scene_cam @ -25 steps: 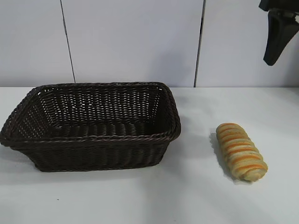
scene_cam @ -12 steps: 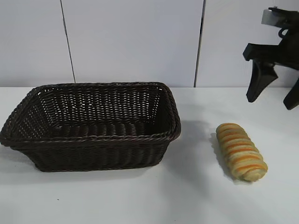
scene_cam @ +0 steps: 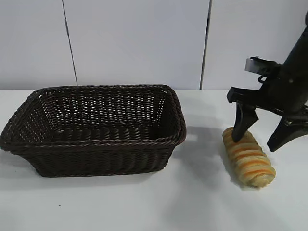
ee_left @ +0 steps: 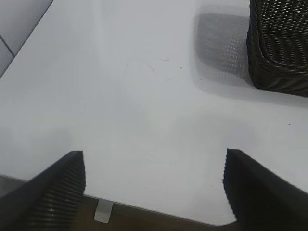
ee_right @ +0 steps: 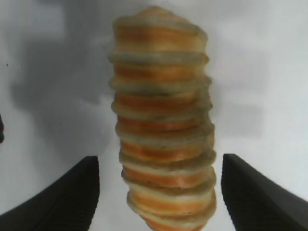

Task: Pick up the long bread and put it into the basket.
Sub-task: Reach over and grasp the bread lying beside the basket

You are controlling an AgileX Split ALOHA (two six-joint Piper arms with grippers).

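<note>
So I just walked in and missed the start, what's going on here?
The right gripper hangs open over the bread, one finger on each side of its far end, not gripping it yet. The bread lies on the table to the right of the basket, which shows nothing inside. The left gripper is open and idle over bare table near the basket's corner.

Bright even light; soft shadows, sharp

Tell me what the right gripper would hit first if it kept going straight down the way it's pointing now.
Most likely the long bread. The right gripper points down with its open fingers either side of the loaf's far end, so the bread comes before the table, though depth is uncertain.
</note>
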